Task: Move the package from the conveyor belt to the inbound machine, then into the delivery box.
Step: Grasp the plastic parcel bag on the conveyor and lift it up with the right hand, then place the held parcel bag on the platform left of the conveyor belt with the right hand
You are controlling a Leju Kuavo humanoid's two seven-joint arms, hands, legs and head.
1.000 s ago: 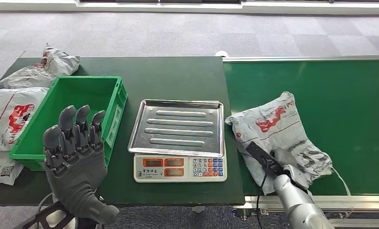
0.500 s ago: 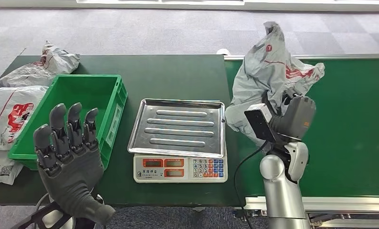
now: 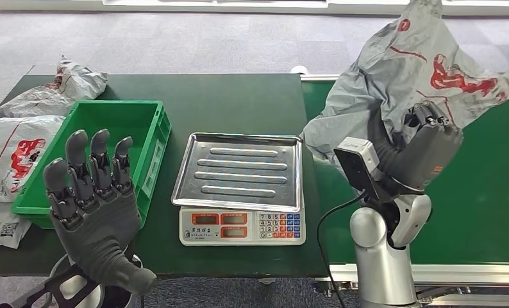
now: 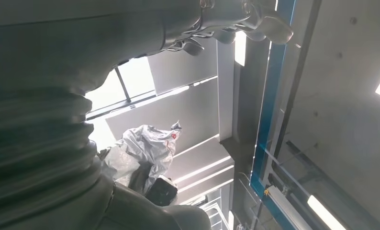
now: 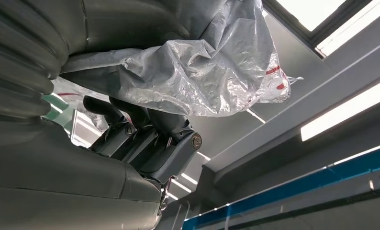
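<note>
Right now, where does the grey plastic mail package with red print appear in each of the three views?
Head view: the grey plastic package is at upper right, lifted above the green conveyor belt, held by the right hand.
Left wrist view: small, lower left of centre.
Right wrist view: large, across the upper middle.
Shared landmark: the right hand gripping it.

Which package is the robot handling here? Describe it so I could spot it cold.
Look above the green conveyor belt, right of the scale. The right hand holds a crumpled grey mailer bag with red print aloft; the other grey bags lie flat on the table beside the green crate.
</note>
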